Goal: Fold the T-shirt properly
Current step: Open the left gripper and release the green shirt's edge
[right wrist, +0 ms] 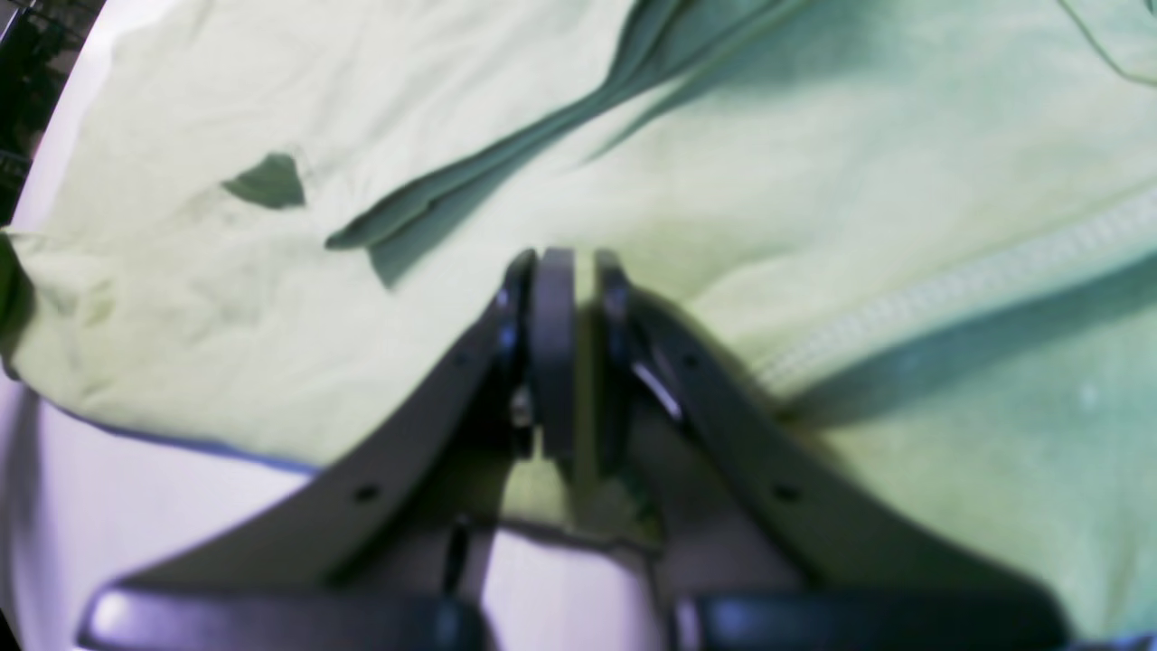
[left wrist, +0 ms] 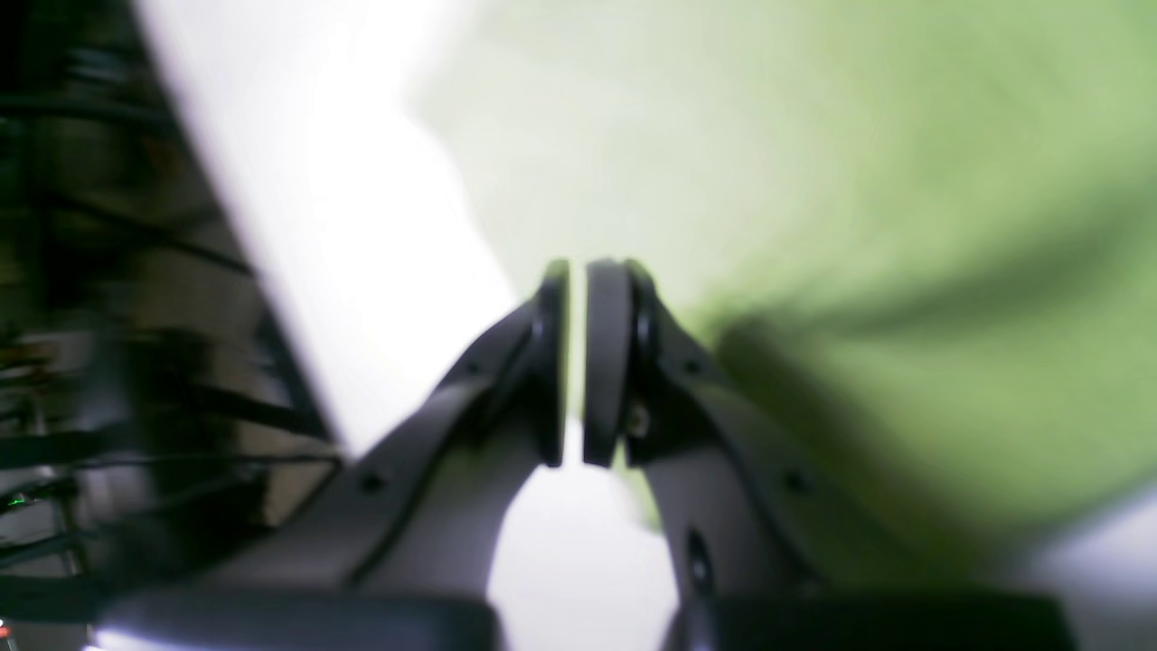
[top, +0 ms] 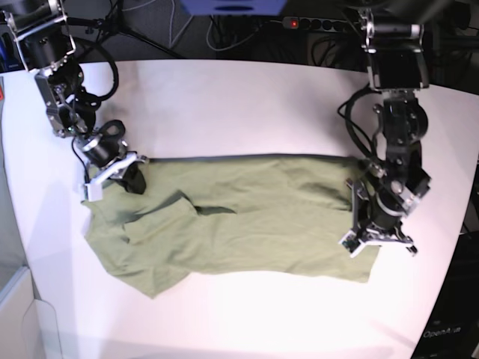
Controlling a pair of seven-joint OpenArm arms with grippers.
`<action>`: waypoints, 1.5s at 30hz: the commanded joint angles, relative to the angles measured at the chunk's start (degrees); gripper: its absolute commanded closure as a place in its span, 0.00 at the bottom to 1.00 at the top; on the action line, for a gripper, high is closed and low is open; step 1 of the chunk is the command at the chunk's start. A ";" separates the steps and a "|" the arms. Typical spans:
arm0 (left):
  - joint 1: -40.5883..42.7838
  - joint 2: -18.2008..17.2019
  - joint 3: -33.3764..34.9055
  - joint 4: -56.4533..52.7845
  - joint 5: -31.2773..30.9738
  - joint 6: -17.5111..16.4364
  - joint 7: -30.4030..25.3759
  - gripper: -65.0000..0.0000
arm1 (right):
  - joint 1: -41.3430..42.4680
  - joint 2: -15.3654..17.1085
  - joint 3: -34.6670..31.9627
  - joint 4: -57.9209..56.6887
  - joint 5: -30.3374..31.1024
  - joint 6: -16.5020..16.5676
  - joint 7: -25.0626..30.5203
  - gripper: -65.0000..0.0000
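The olive-green T-shirt (top: 254,217) lies spread and wrinkled across the middle of the white table, with a loose fold near its left part. My right gripper (top: 126,176) sits at the shirt's upper left corner. In the right wrist view this gripper (right wrist: 574,258) is shut on the T-shirt (right wrist: 813,163), green cloth showing between its pads. My left gripper (top: 374,241) is at the shirt's right edge. The left wrist view is blurred. There the left gripper (left wrist: 576,271) is shut and empty above the edge of the T-shirt (left wrist: 904,181), a creased fold running off from its right finger.
The white table (top: 224,105) extends behind and in front of the shirt. Cables and a power strip (top: 314,22) lie beyond its back edge. In the left wrist view the table's edge is close, with dark cables (left wrist: 90,271) beyond it.
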 commanded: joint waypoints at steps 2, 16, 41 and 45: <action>-2.62 -0.36 -0.87 1.52 0.33 0.58 -0.35 0.97 | 1.03 0.82 0.40 0.94 0.50 0.66 1.32 0.96; 12.67 3.69 -1.23 16.03 8.77 0.58 -0.52 0.97 | 0.95 0.82 0.40 0.94 0.50 0.66 1.32 0.96; 15.22 11.42 -10.54 10.49 8.25 0.58 -0.88 0.58 | 1.03 0.73 0.40 0.94 0.50 0.93 1.32 0.96; 14.17 12.83 -13.18 10.22 8.16 0.58 -0.96 0.58 | 1.03 0.73 0.40 0.94 0.41 0.93 1.32 0.96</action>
